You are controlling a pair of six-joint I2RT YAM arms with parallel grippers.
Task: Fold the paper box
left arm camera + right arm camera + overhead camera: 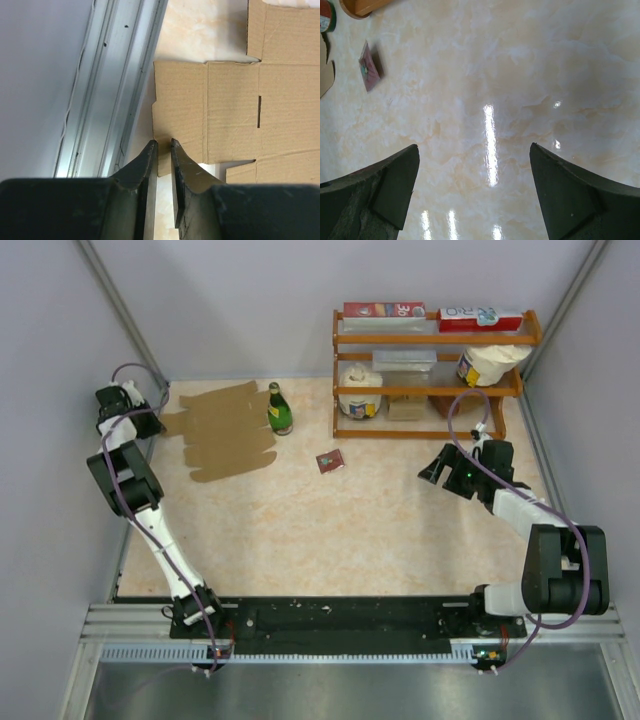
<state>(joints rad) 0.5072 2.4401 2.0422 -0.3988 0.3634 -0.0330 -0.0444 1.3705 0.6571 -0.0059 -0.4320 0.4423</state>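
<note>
The paper box [225, 432] lies as a flat brown cardboard sheet at the far left of the table. The left wrist view shows its flaps and a cut slit [232, 115]. My left gripper [157, 424] is at the sheet's left edge, low over the table. Its jaws [164, 142] stand only a narrow gap apart, and the corner of the nearest flap shows in that gap at the tips. My right gripper [435, 468] hovers at the right, far from the sheet. It is wide open [474, 146] over bare table, with nothing between its fingers.
A green bottle [279, 410] stands upright at the sheet's right edge. A wooden shelf [430, 370] with cartons and tubs fills the back right. A small dark-red card [329, 461] [369, 67] lies mid-table. The wall's metal rail [120, 85] runs close beside my left gripper.
</note>
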